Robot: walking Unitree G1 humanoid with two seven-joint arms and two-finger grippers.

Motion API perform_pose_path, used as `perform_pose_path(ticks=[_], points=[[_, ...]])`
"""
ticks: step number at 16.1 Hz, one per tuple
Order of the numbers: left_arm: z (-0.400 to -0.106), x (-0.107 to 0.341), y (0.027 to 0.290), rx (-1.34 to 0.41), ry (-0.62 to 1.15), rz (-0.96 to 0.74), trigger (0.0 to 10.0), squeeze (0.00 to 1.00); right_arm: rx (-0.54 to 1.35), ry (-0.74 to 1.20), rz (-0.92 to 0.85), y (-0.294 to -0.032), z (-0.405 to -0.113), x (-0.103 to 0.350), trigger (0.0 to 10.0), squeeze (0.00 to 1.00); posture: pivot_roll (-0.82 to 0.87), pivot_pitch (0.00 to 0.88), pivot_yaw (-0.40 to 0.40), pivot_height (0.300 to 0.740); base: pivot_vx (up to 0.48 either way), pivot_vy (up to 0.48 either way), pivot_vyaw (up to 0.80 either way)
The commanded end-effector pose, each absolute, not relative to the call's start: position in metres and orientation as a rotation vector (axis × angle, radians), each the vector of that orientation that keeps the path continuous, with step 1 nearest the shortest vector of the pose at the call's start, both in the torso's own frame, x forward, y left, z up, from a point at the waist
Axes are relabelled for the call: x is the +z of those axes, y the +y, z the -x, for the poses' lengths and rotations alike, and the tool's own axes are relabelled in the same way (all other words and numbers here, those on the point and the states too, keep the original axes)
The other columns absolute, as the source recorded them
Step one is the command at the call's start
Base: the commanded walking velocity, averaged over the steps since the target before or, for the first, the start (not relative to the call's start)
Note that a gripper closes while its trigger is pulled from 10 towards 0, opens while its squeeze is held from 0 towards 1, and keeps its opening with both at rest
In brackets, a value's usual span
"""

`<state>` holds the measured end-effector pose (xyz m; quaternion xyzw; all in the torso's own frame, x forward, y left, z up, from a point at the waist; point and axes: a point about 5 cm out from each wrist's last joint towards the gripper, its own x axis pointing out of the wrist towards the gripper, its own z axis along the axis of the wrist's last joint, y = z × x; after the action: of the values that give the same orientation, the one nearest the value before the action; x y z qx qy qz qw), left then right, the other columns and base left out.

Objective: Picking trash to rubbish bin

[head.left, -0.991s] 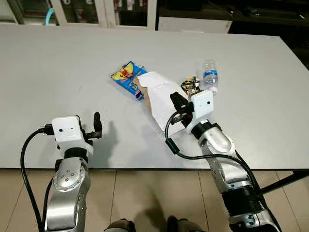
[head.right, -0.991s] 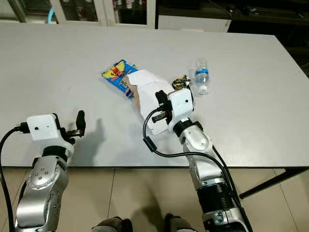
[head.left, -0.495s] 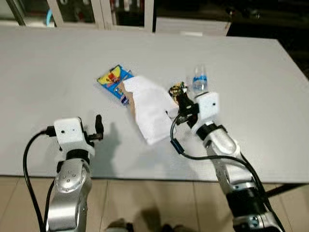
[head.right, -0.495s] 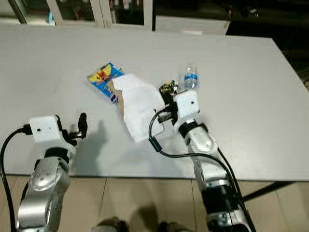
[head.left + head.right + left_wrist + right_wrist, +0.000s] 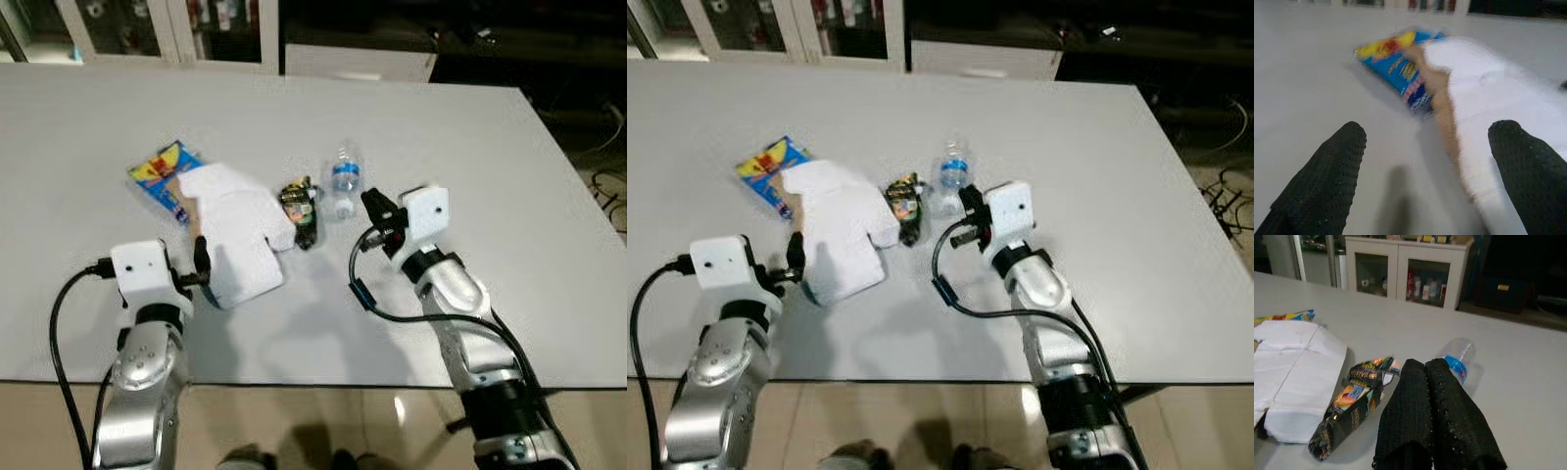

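Where white bag (image 5: 235,243) overlaps, blue packet (image 5: 160,173) half hidden

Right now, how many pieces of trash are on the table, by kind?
Snack wrappers: 2, blue and dark
White paper bag: 1
Plastic bottle: 1
Total: 4

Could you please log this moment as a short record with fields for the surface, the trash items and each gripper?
surface: white table
trash: blue snack packet, white paper bag, dark wrapper, plastic bottle
left gripper: open, at the near end of the white paper bag
right gripper: shut, empty, just short of the plastic bottle
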<state>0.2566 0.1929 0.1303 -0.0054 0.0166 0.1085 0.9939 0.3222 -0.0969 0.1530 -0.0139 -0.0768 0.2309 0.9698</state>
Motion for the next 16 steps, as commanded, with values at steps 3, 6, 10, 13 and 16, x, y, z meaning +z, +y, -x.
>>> perform_pose_path(ticks=[3, 6, 10, 13, 16], points=[[-0.255, 0.129, 0.194, 0.240, 0.036, 0.047, 10.0, 0.00, 0.485, -0.153, 0.036, -0.095, -0.322, 0.154, 10.0, 0.00, 0.00, 0.153, -0.026, 0.740, 0.165, -0.246, 0.00], [-0.255, 0.128, 0.197, 0.268, 0.038, 0.061, 10.0, 0.00, 0.486, -0.152, 0.036, -0.094, -0.322, 0.154, 10.0, 0.00, 0.00, 0.153, -0.026, 0.740, 0.000, 0.000, 0.00], [-0.255, 0.127, 0.199, 0.302, 0.045, 0.103, 10.0, 0.00, 0.486, -0.150, 0.037, -0.094, -0.322, 0.153, 10.0, 0.00, 0.00, 0.152, -0.028, 0.740, 0.000, 0.000, 0.00], [-0.254, 0.133, 0.208, 0.373, 0.022, 0.096, 10.0, 0.00, 0.484, -0.142, 0.038, -0.095, -0.322, 0.151, 10.0, 0.00, 0.00, 0.152, -0.028, 0.740, 0.000, 0.000, 0.00], [-0.251, 0.132, 0.213, 0.411, 0.023, 0.098, 10.0, 0.00, 0.486, -0.139, 0.038, -0.095, -0.321, 0.150, 10.0, 0.00, 0.00, 0.156, -0.027, 0.740, 0.000, 0.000, 0.00]])
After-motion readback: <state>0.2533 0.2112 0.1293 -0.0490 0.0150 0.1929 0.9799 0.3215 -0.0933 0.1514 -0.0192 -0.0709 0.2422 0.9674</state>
